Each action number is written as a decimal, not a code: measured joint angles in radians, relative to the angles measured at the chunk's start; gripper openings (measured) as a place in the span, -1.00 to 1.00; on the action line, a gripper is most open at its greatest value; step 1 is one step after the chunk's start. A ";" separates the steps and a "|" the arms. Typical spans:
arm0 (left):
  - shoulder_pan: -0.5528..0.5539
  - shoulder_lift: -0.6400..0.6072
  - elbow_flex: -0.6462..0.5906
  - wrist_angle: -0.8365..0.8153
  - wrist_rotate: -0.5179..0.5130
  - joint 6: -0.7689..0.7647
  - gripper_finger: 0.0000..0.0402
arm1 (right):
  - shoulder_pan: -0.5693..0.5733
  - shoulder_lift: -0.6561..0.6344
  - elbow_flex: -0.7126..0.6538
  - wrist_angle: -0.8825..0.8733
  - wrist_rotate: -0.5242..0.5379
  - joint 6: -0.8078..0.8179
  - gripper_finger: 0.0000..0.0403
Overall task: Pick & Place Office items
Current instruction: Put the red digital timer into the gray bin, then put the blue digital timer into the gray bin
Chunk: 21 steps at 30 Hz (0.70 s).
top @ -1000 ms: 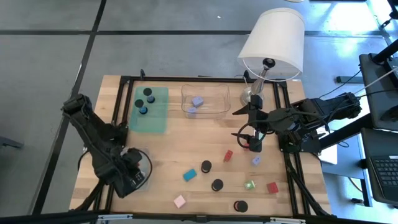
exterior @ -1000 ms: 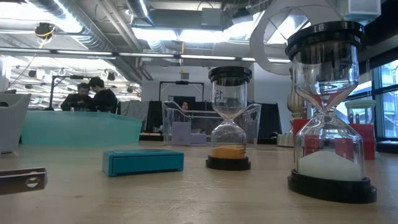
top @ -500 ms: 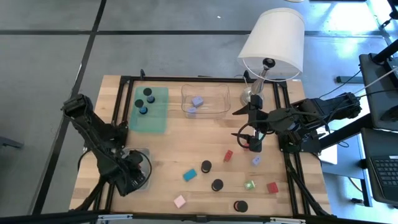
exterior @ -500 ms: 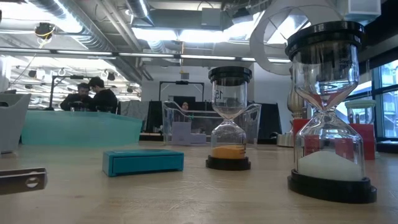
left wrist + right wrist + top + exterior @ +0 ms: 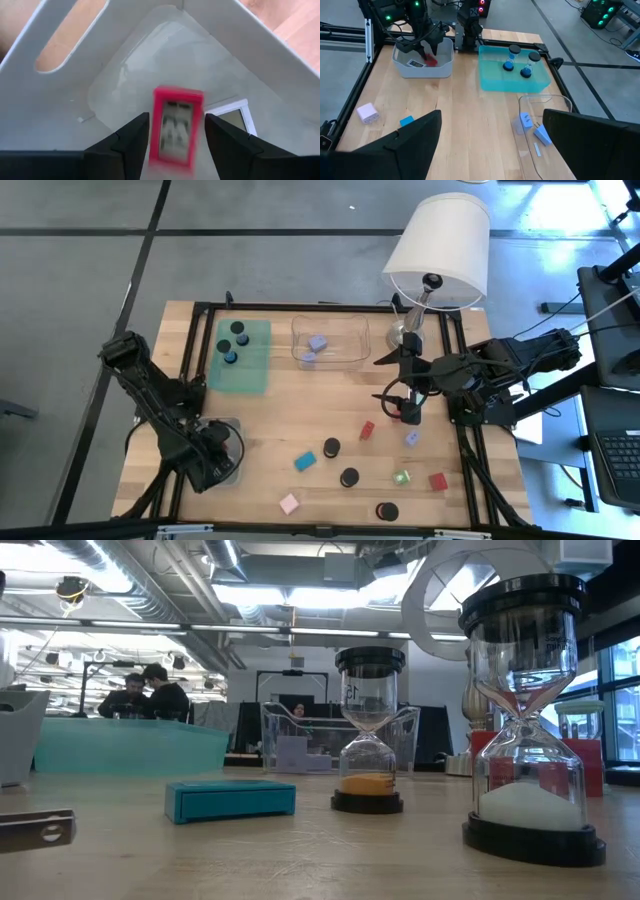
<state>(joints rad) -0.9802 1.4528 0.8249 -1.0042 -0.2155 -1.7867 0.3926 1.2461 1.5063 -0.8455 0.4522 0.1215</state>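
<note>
One blurred red labelled rectangle (image 5: 175, 127) between released left gripper (image 5: 175, 131) over grey tray (image 5: 60, 107); right gripper spread.

Left gripper (image 5: 172, 131) points down, jaws parted; right gripper (image 5: 408, 412) hovers, jaws wide.

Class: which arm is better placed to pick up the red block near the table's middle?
Right. The right gripper, open, hangs beside the red block. The left gripper is across the table over the grey tray, a red piece between its jaws.
</note>
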 joint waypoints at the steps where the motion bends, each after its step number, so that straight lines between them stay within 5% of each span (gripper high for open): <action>1: 0.000 0.000 0.000 0.000 -0.002 0.004 -0.04 | 0.000 0.000 0.000 0.000 0.000 0.000 0.74; 9: 0.000 0.000 0.003 -0.014 -0.018 0.040 0.05 | 0.000 0.000 0.000 0.000 0.000 0.000 0.74; 15: 0.000 -0.026 0.107 -0.189 -0.032 0.115 0.18 | 0.000 0.000 0.000 0.000 0.000 0.000 0.74; 21: 0.000 -0.057 0.232 -0.300 -0.185 0.235 0.24 | 0.000 0.000 0.000 0.000 0.000 0.000 0.74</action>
<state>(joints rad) -0.9802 1.3960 1.0572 -1.3044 -0.4008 -1.5514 0.3927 1.2461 1.5063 -0.8455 0.4526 0.1218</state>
